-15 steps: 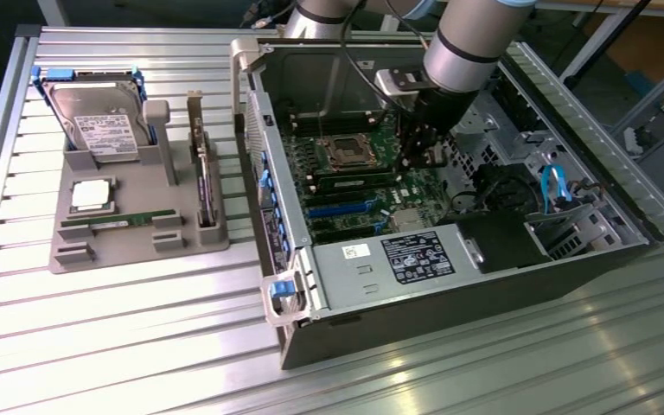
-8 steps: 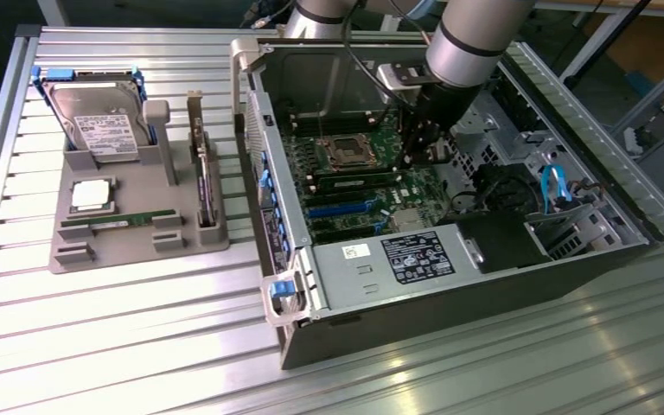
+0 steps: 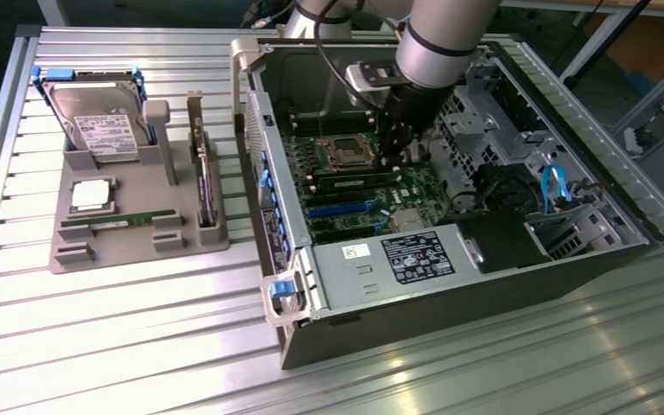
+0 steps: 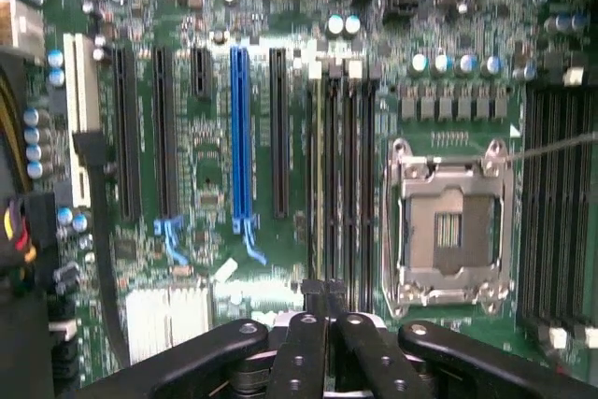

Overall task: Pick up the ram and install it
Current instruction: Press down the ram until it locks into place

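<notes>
The ram [image 3: 118,221], a thin green stick, lies flat in the grey holder [image 3: 136,252] on the exterior view's left, outside the computer case. My gripper [image 3: 392,161] is far from it, reaching down inside the open case [image 3: 448,320] over the motherboard. In the wrist view the gripper [image 4: 324,292] is shut, its black fingertips pressed together with nothing visible between them. They sit right over the row of dark memory slots [image 4: 341,184] beside the empty processor socket [image 4: 448,223]. I cannot tell whether they touch the slots.
The holder also carries a hard drive [image 3: 101,121], a small silver processor [image 3: 90,195] and an upright expansion card [image 3: 203,177]. Inside the case, drive cages and blue cables [image 3: 553,186] crowd the exterior view's right. Black and blue card slots [image 4: 240,128] lie beside the memory slots.
</notes>
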You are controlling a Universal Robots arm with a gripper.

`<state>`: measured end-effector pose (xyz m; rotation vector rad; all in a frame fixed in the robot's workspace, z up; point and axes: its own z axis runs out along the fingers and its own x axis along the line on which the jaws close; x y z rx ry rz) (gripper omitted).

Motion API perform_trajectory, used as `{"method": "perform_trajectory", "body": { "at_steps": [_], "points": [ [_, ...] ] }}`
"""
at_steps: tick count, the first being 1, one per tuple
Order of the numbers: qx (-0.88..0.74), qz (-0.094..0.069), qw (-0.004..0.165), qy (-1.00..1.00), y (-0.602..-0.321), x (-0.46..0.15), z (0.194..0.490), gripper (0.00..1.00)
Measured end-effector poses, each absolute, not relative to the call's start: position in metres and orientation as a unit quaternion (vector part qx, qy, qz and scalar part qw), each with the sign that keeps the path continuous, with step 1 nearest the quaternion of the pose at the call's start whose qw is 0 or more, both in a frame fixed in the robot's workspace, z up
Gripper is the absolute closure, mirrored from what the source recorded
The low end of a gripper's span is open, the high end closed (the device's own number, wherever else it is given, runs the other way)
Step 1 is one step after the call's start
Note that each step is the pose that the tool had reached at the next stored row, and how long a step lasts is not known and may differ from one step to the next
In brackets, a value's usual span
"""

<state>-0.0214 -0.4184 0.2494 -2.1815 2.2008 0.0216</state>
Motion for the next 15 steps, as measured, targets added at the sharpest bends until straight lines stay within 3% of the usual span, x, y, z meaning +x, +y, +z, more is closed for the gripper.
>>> {"method": "perform_trajectory", "body": {
  "at_steps": [15],
  "points": [
    [-0.704, 0.006, 0.022, 0.71, -0.418, -0.089, 0.249, 0.9]
  ]
}}
